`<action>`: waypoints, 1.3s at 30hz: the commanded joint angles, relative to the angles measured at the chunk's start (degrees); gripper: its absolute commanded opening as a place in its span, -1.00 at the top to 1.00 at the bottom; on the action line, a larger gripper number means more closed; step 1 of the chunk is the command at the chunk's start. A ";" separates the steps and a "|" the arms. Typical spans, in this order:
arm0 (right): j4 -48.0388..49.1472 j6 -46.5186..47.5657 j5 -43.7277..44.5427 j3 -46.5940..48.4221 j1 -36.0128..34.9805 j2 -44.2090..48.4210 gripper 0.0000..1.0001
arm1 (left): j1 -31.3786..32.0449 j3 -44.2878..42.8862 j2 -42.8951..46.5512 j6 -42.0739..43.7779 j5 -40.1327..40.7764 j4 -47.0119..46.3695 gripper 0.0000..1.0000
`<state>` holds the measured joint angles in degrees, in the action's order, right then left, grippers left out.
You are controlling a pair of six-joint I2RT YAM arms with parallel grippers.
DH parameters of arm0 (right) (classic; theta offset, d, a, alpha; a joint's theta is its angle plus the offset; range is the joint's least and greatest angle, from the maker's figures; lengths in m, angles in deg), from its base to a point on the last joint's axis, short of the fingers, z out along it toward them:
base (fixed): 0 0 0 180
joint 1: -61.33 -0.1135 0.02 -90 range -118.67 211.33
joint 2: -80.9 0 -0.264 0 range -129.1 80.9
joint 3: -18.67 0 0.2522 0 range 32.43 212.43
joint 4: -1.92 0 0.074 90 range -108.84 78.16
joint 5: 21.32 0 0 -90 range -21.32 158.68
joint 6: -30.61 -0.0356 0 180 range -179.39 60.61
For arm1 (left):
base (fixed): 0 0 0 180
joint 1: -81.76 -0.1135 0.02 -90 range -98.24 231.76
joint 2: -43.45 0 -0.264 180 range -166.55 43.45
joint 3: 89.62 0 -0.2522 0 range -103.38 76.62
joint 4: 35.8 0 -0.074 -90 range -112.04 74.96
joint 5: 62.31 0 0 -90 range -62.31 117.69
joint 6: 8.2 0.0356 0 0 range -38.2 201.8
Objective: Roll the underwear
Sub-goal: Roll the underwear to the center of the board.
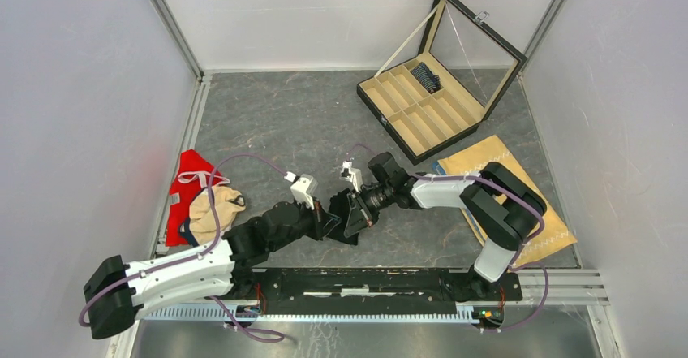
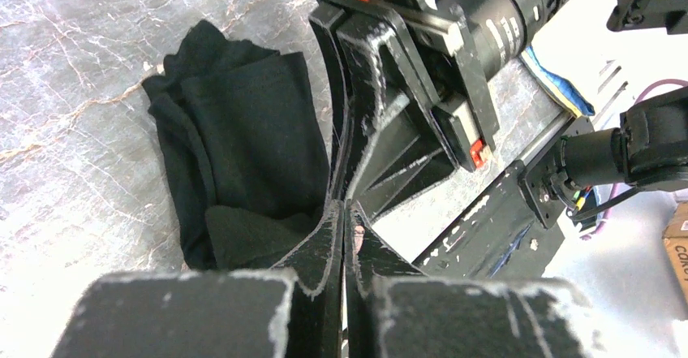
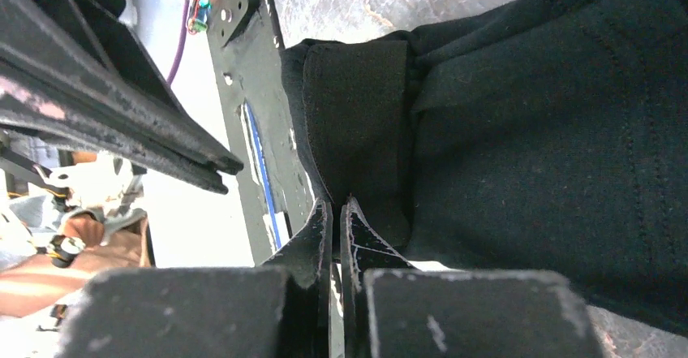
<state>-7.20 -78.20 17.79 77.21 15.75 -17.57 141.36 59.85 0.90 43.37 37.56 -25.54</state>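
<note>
The black underwear (image 2: pixel 243 139) lies folded on the grey marbled table near its front edge, between my two grippers; from above only a dark patch (image 1: pixel 349 235) shows under them. My left gripper (image 2: pixel 342 205) is shut, its tips at the cloth's left side. My right gripper (image 3: pixel 337 204) is shut too, its tips against the folded waistband (image 3: pixel 357 122), facing the left one (image 1: pixel 350 210). The right fingers pinch the cloth's edge; no cloth shows between the left ones. A dark striped underwear roll (image 1: pixel 424 76) sits in a compartment of the box.
An open black box (image 1: pixel 422 110) with tan compartments and a raised clear lid stands at the back right. A tan cloth (image 1: pixel 479 159) lies under the right arm. A red garment (image 1: pixel 191 179) and a beige one (image 1: pixel 212 208) are piled at the left. The mounting rail (image 1: pixel 373 281) runs along the front.
</note>
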 commanded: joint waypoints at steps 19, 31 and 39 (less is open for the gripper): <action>12.44 -11.94 -0.81 -4.17 7.04 -4.59 1.00 | -0.10 -1.62 -7.64 5.21 -2.21 -2.74 0.96; 13.77 -11.76 -0.15 -4.79 9.74 -7.39 1.00 | -0.09 -3.12 -12.65 5.30 3.62 -7.83 0.96; 12.90 -10.94 1.65 -4.22 10.53 -7.51 1.00 | -0.10 -3.39 -15.64 4.77 7.98 -10.33 0.96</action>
<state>6.33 -91.27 14.73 73.32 25.95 -23.69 141.33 58.56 -13.24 46.36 41.56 -32.10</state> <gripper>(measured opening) 0.018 0.028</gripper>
